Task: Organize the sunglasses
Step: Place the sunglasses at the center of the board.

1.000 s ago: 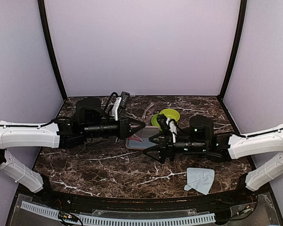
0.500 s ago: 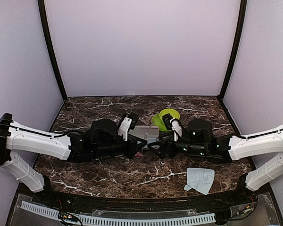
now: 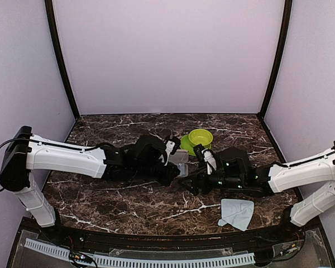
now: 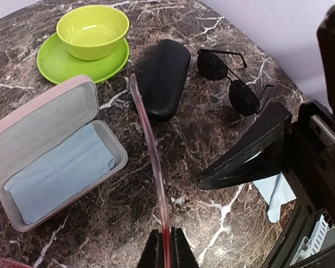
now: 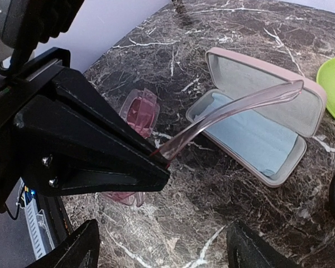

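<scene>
The left gripper (image 4: 166, 244) is pinched tight on 1 temple of the red-pink sunglasses (image 4: 151, 146), a thin, translucent, gently curved plastic bar. The right gripper (image 5: 163, 250) stands wide, nothing between its 2 black fingers, facing the left one over the middle of the dark, white-veined marble table (image 3: 128, 201).

The black sunglasses (image 4: 213, 65), thin wire with 2 dark teardrop lenses, lie on the marble just beside the black case (image 4: 165, 77), a smooth matte oval, on its side away from the green bowl (image 4: 93, 30). The bowl sits on a matching glossy plate (image 4: 54, 60). The pink case (image 4: 44, 120), rectangular with rounded corners, lies open, grey-lined, with a folded cloth (image 4: 58, 177) in its tray.

The right wrist view shows the pink lenses, below the left gripper's wedge-shaped finger on the near side of the pink case; whether they touch the marble I cannot tell. Only the left wrist view shows the black pair. From above the arms hide both pairs, and a loose cloth (image 3: 237, 213) lies at the near right.
</scene>
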Robot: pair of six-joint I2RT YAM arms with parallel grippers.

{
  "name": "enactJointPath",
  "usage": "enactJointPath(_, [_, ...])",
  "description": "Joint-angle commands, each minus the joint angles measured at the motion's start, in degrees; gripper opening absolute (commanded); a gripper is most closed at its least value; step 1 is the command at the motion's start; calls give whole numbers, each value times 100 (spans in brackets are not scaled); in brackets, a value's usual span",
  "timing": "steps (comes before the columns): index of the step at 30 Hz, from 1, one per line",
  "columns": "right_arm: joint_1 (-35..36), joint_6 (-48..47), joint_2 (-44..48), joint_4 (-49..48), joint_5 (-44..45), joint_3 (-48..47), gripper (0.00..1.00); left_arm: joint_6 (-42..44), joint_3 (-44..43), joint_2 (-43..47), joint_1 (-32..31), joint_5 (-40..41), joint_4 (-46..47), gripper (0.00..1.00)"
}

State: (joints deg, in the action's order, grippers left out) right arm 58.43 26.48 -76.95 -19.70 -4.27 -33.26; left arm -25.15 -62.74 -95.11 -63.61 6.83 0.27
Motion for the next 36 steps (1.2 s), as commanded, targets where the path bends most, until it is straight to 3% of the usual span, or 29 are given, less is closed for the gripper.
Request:
enactJointPath(1, [-49,122,117,-199,62,218,78,-91,-220,-167,-19,-216,-1202,0])
enactJointPath(9, [-242,103,695,22,252,587,79,-55,-345,-500,-19,-684,-1841,0])
enactJointPath(17, [-324,111,615,-13,195,654,79,-52,-675,-1068,-28,-977,-1997,6])
enactJointPath(28, [-324,108,304,-133,35,586,79,201,-941,-972,-24,-1155,-2116,46])
enactJointPath(33, [-324,-7,462,53,57,598,79,767,-812,-247,69,-1047,-2194,63])
enactJointPath(36, [-332,-105,635,253,143,599,80,1293,-490,261,445,-1342,-2234,67])
